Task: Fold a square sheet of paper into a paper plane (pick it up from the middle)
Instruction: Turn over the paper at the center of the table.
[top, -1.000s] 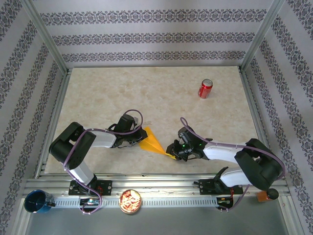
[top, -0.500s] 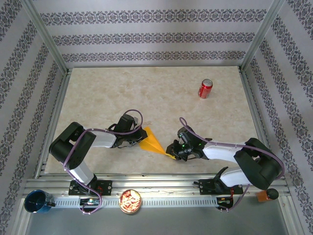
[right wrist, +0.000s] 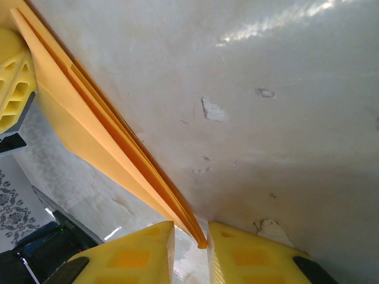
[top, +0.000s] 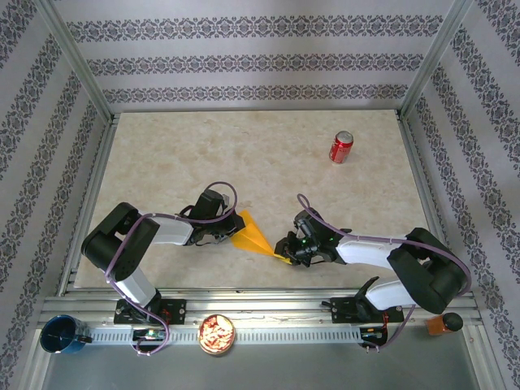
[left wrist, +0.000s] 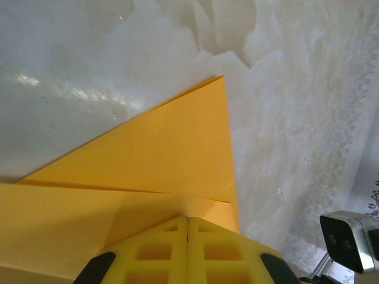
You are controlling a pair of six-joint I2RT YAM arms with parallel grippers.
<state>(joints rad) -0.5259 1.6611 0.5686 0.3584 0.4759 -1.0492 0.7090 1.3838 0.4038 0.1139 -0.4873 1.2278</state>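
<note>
Patterned wallpaper (top: 260,61) closes in a pale, marble-look bench (top: 244,154), and the orange-yellow paper (top: 253,235) lies near its front edge, between the two arms. From above it is a narrow wedge, broad at its far-left end and tapering toward the near right. The left end effector (top: 230,236) meets the broad end and the right end effector (top: 283,250) meets the point, so the paper spans the gap between them. In the left wrist view the left end effector (left wrist: 188,219) is clenched, its two yellow fingers pressed flat together with only a seam between them. Its tips sit on the folded paper (left wrist: 177,148), which spreads out ahead to a sharp corner with a crease running across it; whether any layer is caught in that seam I cannot tell. In the right wrist view the paper (right wrist: 89,112) appears as a long stack of layered edges running down from the upper left. Its pointed tip ends in the slot of the right end effector (right wrist: 190,225). Those fingers stand narrowly parted – the gap is wider than the tip, which lies close to one pad and clear of the other. A red soda can (top: 341,147) stands upright well apart, toward the far right of the bench.
</note>
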